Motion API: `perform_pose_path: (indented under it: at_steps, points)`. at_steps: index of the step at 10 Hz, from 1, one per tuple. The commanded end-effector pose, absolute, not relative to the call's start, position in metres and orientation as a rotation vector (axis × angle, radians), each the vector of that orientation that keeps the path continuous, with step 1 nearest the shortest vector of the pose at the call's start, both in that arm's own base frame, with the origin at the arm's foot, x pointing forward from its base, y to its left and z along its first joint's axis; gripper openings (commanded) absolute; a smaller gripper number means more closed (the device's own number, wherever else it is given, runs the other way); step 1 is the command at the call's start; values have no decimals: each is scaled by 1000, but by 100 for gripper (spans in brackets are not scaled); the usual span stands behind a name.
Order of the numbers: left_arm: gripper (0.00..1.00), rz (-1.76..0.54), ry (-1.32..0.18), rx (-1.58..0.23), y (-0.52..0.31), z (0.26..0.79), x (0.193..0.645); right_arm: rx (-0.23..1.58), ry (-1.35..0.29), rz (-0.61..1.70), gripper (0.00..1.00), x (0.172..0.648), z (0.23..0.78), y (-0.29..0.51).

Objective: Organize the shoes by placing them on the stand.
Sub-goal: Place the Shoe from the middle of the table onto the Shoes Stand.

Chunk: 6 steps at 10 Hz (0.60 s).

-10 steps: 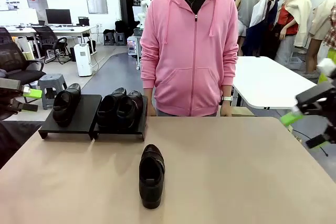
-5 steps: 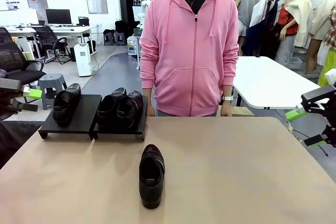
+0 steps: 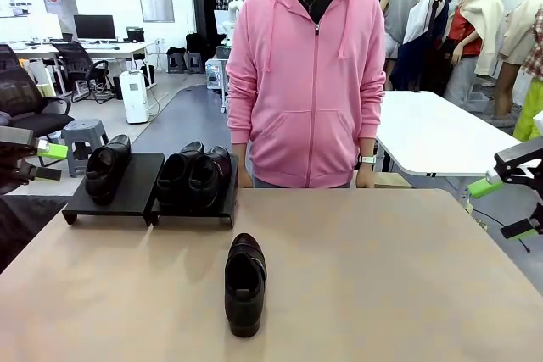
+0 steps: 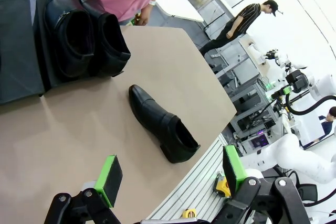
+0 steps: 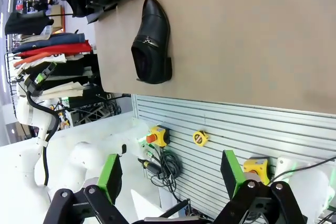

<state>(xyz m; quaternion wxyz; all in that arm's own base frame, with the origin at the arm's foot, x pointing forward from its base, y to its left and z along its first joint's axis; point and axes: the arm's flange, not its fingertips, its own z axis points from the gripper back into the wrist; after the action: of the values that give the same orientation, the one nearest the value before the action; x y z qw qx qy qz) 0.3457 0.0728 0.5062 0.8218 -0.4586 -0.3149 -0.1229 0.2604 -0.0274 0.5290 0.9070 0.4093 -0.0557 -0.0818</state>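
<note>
Stage of work: three shoes are on the stand, one is left on the table (image 3: 382, 277), so the last placement is judged to be in hand.

Table: flat, matt tan surface. The person in a pink hooded top (image 3: 307, 74) stands at its far edge, hands down at the sides and taking no part.

Stand: two low black flat platforms with short legs, set touching side by side. The left platform (image 3: 136, 197) lies just ahead of the left claw (image 3: 41, 161) and carries a single shoe (image 3: 105, 169) with bare space beside it. The right platform (image 3: 225, 201), further along from that claw, carries a pair (image 3: 193, 177) side by side.

Loose shoe (image 3: 245, 283): black glossy leather, rounded toe, slip-on with a low heel, lying upright with toe towards the person. It sits well apart from both claws, roughly between them.

Claws: the left claw stands wide and empty at the table's left edge. The right claw (image 3: 507, 208) stands wide and empty, off the table's right edge.

Next move, as judged: one claw must reach to the loose shoe, close across its smooth, stiff sides, and set it in the bare space on the left platform. The glossy leather may slip in the pads.
</note>
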Motion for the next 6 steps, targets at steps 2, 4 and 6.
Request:
perform_pose_path:
  at_steps: [2,4,6]
  points:
    - [100,-278,-698,-992,73,505,347,861,-124,-151,100,262,532,-28]
    - [100,-278,-698,-992,73,505,347,861,-124,-151,100,262,532,-28]
    - [100,-278,-698,-992,73,505,347,861,-124,-151,100,262,532,-28]
